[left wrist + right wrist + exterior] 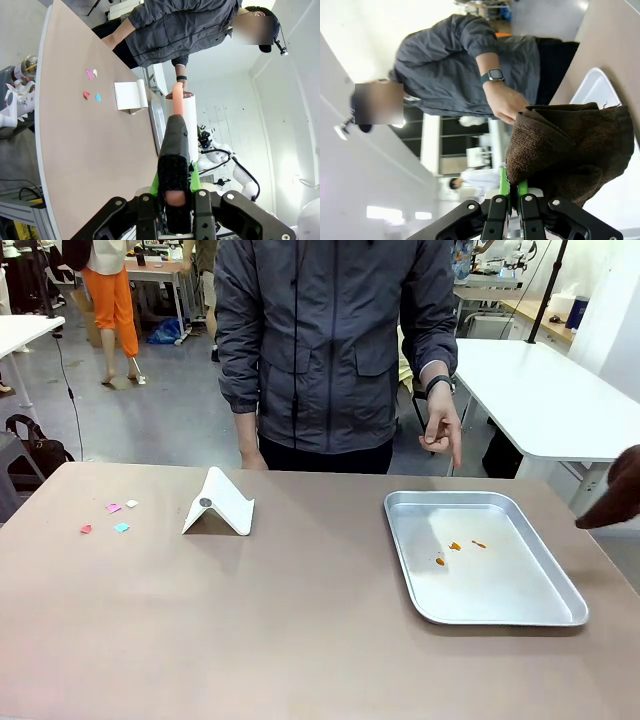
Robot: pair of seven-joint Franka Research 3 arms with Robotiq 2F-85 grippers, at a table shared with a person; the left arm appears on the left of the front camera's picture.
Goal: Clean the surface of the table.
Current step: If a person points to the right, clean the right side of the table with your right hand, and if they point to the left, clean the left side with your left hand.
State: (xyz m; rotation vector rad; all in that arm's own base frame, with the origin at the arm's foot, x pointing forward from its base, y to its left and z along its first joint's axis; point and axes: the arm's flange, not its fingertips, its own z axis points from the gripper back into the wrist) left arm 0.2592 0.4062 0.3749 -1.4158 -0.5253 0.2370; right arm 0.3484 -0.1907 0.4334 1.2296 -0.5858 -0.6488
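While paper scraps [113,508] lie on the table [300,640], we note left gripper [175,197] pinching a brush [176,142], right gripper [509,192] clamped on a brown cloth [570,150].

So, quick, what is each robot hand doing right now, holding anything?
Left gripper: closed on a black brush with a pink handle.
Right gripper: closed on a brown cloth.

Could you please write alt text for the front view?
A person in a grey jacket points down toward a silver tray holding orange crumbs on a tan table; coloured scraps and a white stand lie left. A brown cloth shows at the right edge.
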